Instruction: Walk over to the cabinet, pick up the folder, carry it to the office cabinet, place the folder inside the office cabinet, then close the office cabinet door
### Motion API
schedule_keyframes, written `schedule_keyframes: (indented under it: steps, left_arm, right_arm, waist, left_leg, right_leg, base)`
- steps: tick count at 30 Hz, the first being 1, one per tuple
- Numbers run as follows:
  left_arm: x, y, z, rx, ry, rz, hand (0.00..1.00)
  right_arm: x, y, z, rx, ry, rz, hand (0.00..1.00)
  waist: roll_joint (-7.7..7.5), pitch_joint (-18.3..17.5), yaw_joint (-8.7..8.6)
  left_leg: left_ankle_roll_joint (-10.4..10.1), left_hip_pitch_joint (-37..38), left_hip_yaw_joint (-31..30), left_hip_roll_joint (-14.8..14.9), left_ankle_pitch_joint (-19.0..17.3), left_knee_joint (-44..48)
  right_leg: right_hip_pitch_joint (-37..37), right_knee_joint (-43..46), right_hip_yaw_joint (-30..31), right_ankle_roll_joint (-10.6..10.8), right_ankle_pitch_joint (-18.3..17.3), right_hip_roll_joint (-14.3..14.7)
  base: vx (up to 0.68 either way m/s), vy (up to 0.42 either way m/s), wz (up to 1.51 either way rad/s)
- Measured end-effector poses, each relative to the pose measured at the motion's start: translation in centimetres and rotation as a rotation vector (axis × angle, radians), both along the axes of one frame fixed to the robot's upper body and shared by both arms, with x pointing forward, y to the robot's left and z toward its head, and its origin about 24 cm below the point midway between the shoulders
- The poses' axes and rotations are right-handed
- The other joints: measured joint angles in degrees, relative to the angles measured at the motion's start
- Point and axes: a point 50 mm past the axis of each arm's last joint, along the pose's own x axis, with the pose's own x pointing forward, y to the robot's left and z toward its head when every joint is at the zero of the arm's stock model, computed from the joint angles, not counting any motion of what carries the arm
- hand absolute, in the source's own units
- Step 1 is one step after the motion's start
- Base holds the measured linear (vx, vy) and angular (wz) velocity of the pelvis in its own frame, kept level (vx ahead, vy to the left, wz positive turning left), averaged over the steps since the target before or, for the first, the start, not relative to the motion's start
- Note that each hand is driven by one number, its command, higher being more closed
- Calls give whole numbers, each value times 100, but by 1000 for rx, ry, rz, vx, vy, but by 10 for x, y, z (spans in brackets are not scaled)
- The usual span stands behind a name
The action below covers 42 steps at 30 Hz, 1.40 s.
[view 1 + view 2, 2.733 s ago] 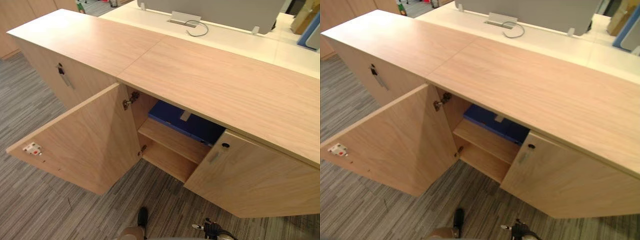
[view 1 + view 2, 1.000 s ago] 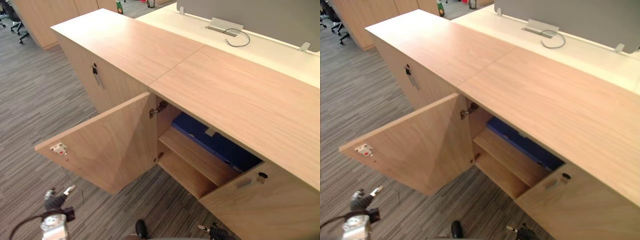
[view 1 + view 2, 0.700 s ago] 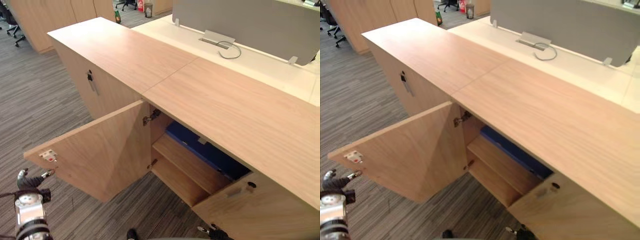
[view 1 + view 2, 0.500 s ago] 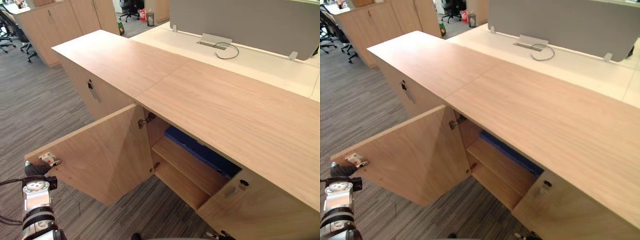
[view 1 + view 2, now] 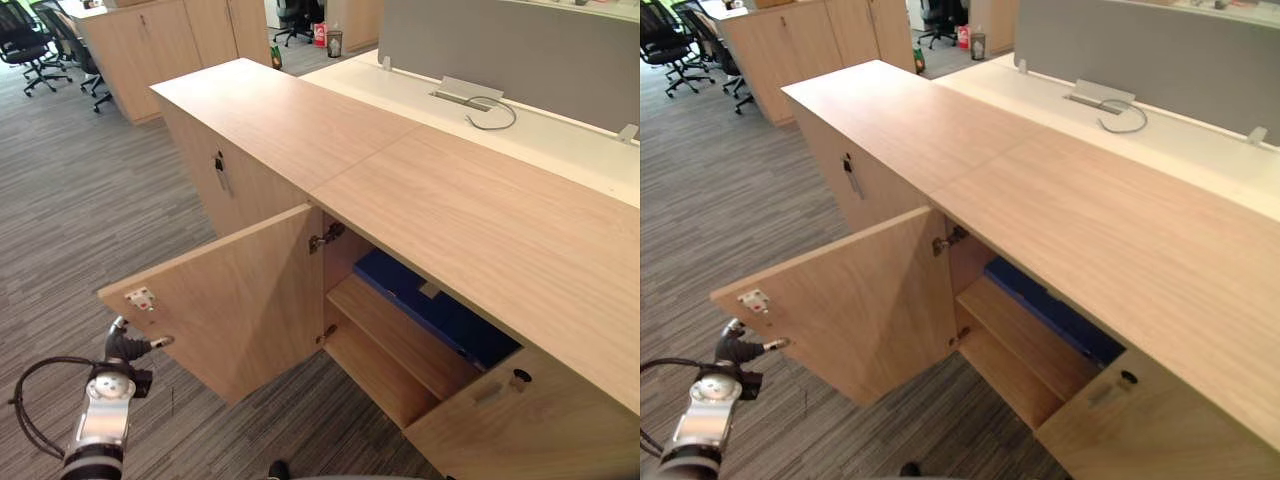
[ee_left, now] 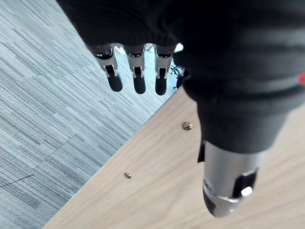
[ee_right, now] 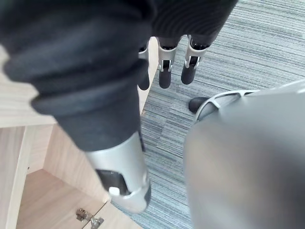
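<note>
Office cabinet (image 5: 420, 190) runs from far left to near right, with a table (image 5: 545, 135) right behind it and a partition (image 5: 500, 45) on the table's far side. Left door (image 5: 235, 300) stands open toward near left, right door (image 5: 540, 430) closed at near right; folder (image 5: 430, 310) lies between them on the upper shelf (image 5: 390, 335) inside. Left hand (image 5: 125, 350) at near left, just beside the left door's outer edge; more cabinets (image 5: 150, 45) and chairs (image 5: 30, 45) far left.
</note>
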Motion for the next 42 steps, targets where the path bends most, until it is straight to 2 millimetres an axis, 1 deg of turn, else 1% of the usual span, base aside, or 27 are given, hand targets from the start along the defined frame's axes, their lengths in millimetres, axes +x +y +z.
schedule_keyframes:
  steps: [3, 4, 6, 7, 8, 9, 10, 11, 12, 13, 14, 15, 16, 18, 20, 22, 25, 29, 30, 33, 35, 36, 38, 39, 40, 41, 42]
  left_arm:
    - [-21, -27, -26, -45, 121, -127, 0]
    - [-25, -33, -31, -60, 149, -155, 0]
    - [-48, -61, -54, -127, 273, -274, 0]
    - [-55, -79, -63, -180, 324, -358, 0]
    - [-56, -91, -65, -209, 340, -412, 0]
    - [-64, -113, -72, -269, 386, -511, 0]
    - [-69, -125, -75, -301, 405, -567, 0]
    - [-80, -155, -76, -383, 421, -682, 0]
    - [-82, -167, -75, -418, 418, -725, 0]
    - [-86, -190, -75, -492, 424, -800, 0]
    - [-88, -201, -74, -523, 422, -832, 0]
    - [-91, -219, -71, -583, 411, -887, 0]
    - [-90, -230, -65, -620, 376, -932, 0]
    - [-75, -246, -42, -645, 240, -1035, 0]
    - [-63, -251, -31, -647, 168, -1070, 0]
    - [-57, -253, -26, -669, 134, -1076, 0]
    - [-59, -256, -25, -731, 128, -1058, 0]
    - [-59, -263, -23, -758, 102, -1030, 0]
    - [-58, -265, -22, -771, 84, -1006, 0]
    - [-52, -261, -22, -804, 40, -914, 0]
    - [-45, -248, -33, -841, 31, -767, 0]
    - [-45, -245, -36, -847, 33, -726, 0]
    - [-46, -228, -51, -823, 65, -614, 0]
    - [-47, -217, -58, -803, 83, -559, 0]
    - [-49, -211, -63, -796, 99, -526, 0]
    - [-54, -199, -76, -783, 146, -457, 0]
    - [-60, -189, -87, -775, 189, -401, 0]
  right_arm:
    - [1, 0, 0, -2, -2, 3, 0]
    - [1, 0, 0, -2, -3, 5, 0]
    - [3, 1, 0, 0, -3, 10, 0]
    - [4, 1, 0, -1, -5, 12, 0]
    - [5, 1, 0, 0, -5, 14, 0]
    - [7, 2, 0, 0, -7, 24, 0]
    - [8, 2, 0, -2, -9, 27, 0]
    - [8, 2, 0, -7, -10, 36, 0]
    - [9, 2, 0, -8, -11, 41, 0]
    - [12, 4, 0, -9, -15, 49, 0]
    - [13, 5, 0, -10, -17, 49, 0]
    - [15, 6, 0, -11, -22, 49, 0]
    - [15, 7, 0, -11, -22, 48, 0]
    - [15, 9, 0, -13, -17, 66, 0]
    - [18, 9, 0, -17, -17, 105, 0]
    - [21, 11, 0, -16, -22, 124, 0]
    - [27, 15, 1, -16, -33, 182, 0]
    - [32, 21, 1, -10, -53, 196, 0]
    - [33, 23, 1, -8, -57, 200, 0]
    - [37, 28, 2, -6, -68, 239, 0]
    - [39, 34, 3, 4, -86, 237, 0]
    - [40, 35, 3, 4, -90, 236, 0]
    - [41, 38, 3, 10, -96, 236, 0]
    - [42, 37, 3, 7, -100, 230, 0]
    - [42, 36, 4, 5, -101, 227, 0]
    - [42, 39, 4, 8, -107, 221, 0]
    - [42, 39, 4, 8, -111, 217, 0]
  waist:
    - [2, -5, 30]
    - [2, -6, 33]
    - [1, -5, 38]
    - [3, -10, 36]
    - [-1, -7, 34]
    - [-6, -3, 14]
    - [-6, -4, -1]
    - [-6, -6, -21]
    - [-11, -7, -33]
    - [-33, -8, -112]
    - [-46, -13, -153]
    - [-85, -41, -226]
    - [-119, -77, -253]
    - [-160, -107, -266]
    - [-144, -118, -267]
    - [-155, -137, -279]
    - [-157, -152, -311]
    - [-173, -141, -342]
    - [-205, -118, -345]
    - [-207, -116, -344]
    - [-220, -107, -345]
    - [-227, -100, -342]
    - [-254, -35, -309]
    - [-279, 15, -263]
    - [-291, 22, -252]
    - [-300, 20, -262]
    - [-330, 11, -280]
  left_leg:
    - [46, -68, -92, -80, 4, -1]
    - [51, -92, -104, -93, 5, -1]
    - [92, -152, -138, -152, 18, -1]
    - [125, -186, -170, -189, 32, -1]
    - [142, -199, -173, -206, 33, -1]
    - [182, -210, -174, -237, 35, -1]
    - [203, -211, -180, -258, 32, -1]
    - [245, -221, -182, -301, 33, -1]
    - [248, -231, -186, -312, 33, -1]
    - [255, -249, -191, -334, 34, -1]
    - [259, -256, -190, -342, 32, -1]
    - [268, -273, -187, -352, 30, -1]
    - [272, -289, -183, -353, 28, -1]
    - [278, -285, -152, -339, 25, 0]
    - [280, -265, -108, -319, 26, 0]
    - [274, -158, -14, -275, 13, -1]
    - [243, -88, 126, -211, -14, -1]
    - [217, -24, 173, -164, -33, -1]
    - [210, 30, 197, -157, -50, -1]
    - [184, 121, 259, -155, -97, -2]
    - [186, 135, 308, -141, -121, 0]
    - [187, 159, 352, -131, -134, 2]
    - [173, 316, 576, -72, -182, 2]
    - [130, 412, 771, -22, -220, 2]
    - [116, 445, 861, -3, -232, 2]
    - [76, 506, 1019, 44, -261, 2]
    - [48, 506, 1091, 87, -275, 2]
  right_leg:
    - [-5, 1, -76, 23, 37, -69]
    - [-20, -3, -80, 37, 55, -78]
    - [-62, -36, -84, 75, 100, -141]
    - [-77, -39, -92, 101, 116, -171]
    - [-87, -41, -92, 113, 127, -185]
    - [-95, -53, -88, 111, 133, -208]
    - [-91, -62, -88, 120, 146, -222]
    - [-90, -81, -88, 149, 180, -251]
    - [-93, -88, -88, 147, 181, -251]
    - [-107, -94, -87, 144, 185, -261]
    - [-115, -96, -86, 143, 187, -267]
    - [-132, -105, -84, 141, 197, -274]
    - [-153, -107, -82, 141, 211, -275]
    - [-151, -148, -73, 118, 296, -257]
    - [-134, -199, -57, 146, 337, -234]
    - [-64, -219, 17, 146, 345, -188]
    - [-45, -255, 110, 145, 344, -149]
    - [20, -291, 114, 143, 343, -110]
    - [72, -304, 127, 143, 342, -102]
    - [134, -317, 181, 146, 339, -106]
    - [120, -299, 215, 147, 337, -104]
    - [119, -290, 240, 148, 337, -103]
    - [114, -199, 273, 149, 320, -109]
    - [69, -65, 125, 92, 198, -180]
    - [65, 37, -156, 118, 165, -270]
    - [47, 146, -418, 118, 167, -332]
    - [-4, 156, -396, 117, 167, -308]
  base:
    - [-67, 36, 16]
    - [-62, 46, 9]
    - [-64, 58, 8]
    - [-49, 52, 9]
    - [-48, 50, 6]
    - [-34, 37, 1]
    - [-37, 52, 2]
    - [-21, 36, 4]
    - [-19, 33, 4]
    - [0, 0, 0]
    - [0, 0, 0]
    - [18, 10, -3]
    - [37, 4, -6]
    - [43, -11, -7]
    - [29, -17, -10]
    - [38, -28, -21]
    - [23, -30, -20]
    - [2, -28, -7]
    - [-13, -19, -9]
    - [-20, -8, -10]
    - [-22, -5, -9]
    - [-17, -4, -21]
    - [-21, -10, -53]
    - [-26, -16, -70]
    - [-10, -24, -79]
    - [4, -34, -63]
    - [10, -45, -55]
